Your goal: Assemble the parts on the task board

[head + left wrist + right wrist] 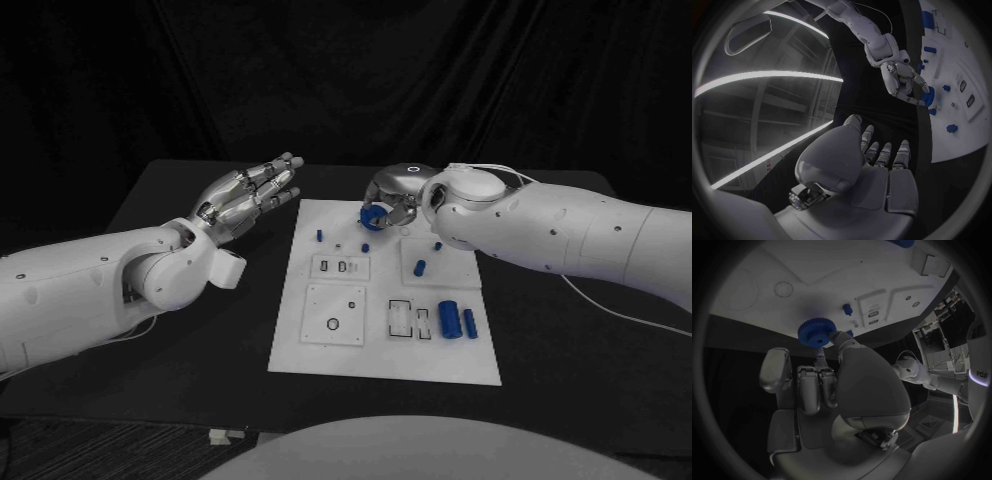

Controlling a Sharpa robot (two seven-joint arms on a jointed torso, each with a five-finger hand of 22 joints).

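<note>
Right hand (392,197) is seen bent down over the far edge of the task board (387,365), with a blue toothed gear (816,332) pinched at its fingertips just above the board's far end. Left hand (250,196) is held flat and released over the black bench (173,350) beside the board, palm sideways, fingers straight and slightly apart, nothing gripped. One flat white rectangular board is counted. Two blue cylinders (453,318) are laid side by side near its right edge, smooth and rounded.

Black table (173,200) under white task board (382,355)
</note>
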